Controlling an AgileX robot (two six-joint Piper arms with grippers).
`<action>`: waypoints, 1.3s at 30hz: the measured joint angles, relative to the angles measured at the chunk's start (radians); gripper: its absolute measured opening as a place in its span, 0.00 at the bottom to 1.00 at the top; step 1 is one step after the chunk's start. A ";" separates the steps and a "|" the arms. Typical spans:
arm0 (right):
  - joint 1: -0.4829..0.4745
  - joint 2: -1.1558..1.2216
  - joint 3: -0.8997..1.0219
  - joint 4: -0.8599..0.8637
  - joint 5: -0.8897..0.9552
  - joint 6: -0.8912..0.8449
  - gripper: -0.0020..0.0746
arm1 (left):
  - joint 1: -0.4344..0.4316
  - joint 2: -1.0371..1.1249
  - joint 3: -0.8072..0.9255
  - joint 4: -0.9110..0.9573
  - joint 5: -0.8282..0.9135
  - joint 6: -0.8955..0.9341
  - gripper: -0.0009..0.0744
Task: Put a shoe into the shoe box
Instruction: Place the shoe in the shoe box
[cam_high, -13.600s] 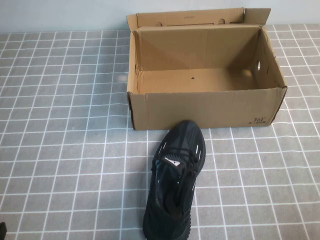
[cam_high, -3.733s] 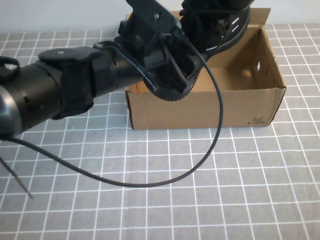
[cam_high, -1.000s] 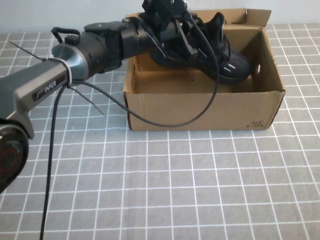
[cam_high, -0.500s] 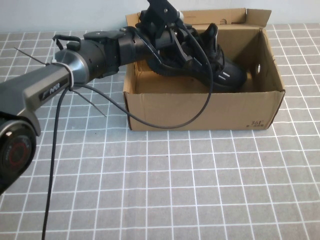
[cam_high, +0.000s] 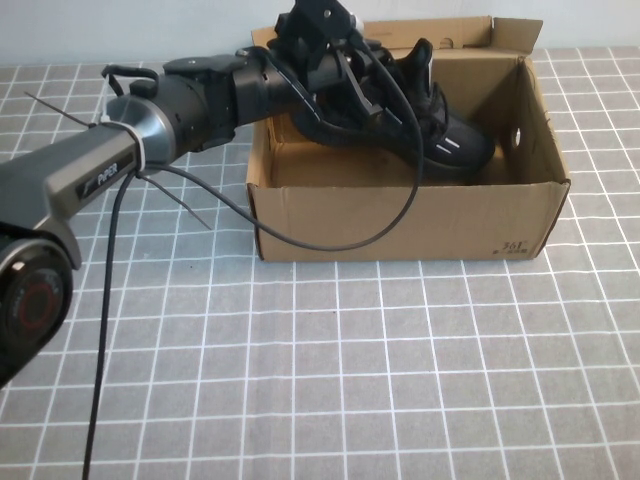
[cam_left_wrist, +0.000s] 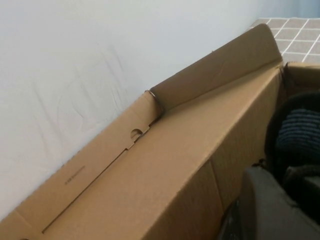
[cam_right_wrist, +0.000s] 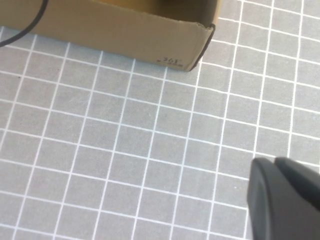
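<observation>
The brown cardboard shoe box (cam_high: 480, 215) stands open at the back of the table, its flap lid upright behind it. My left gripper (cam_high: 348, 98) reaches into it from the left and is shut on the black mesh shoe (cam_high: 455, 140). The shoe is inside the box, toe towards the right wall and heel raised. In the left wrist view one finger (cam_left_wrist: 265, 205) lies against the shoe (cam_left_wrist: 300, 132), beside the box's back wall (cam_left_wrist: 175, 175). My right gripper (cam_right_wrist: 286, 187) is shut and empty above the tiles, by the box's printed corner (cam_right_wrist: 172, 59); it is outside the high view.
A black cable (cam_high: 330, 245) from the left arm hangs in a loop over the box's front wall. Grey tiled table (cam_high: 400, 380) spreads in front of the box. A pale wall (cam_left_wrist: 75, 75) rises just behind the lid.
The shoe, once on the table before the box, is now held inside it. In the last second my left gripper moved it slightly towards the box's back wall.
</observation>
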 joint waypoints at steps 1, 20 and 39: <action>0.000 0.000 0.000 0.001 0.000 0.000 0.01 | 0.002 0.006 -0.002 0.000 0.000 -0.002 0.08; 0.000 0.000 0.000 0.022 0.000 0.002 0.01 | 0.025 -0.113 -0.010 0.351 -0.014 -0.829 0.50; 0.000 0.000 0.000 0.023 -0.011 -0.020 0.01 | 0.021 -0.149 -0.082 1.012 0.306 -1.760 0.43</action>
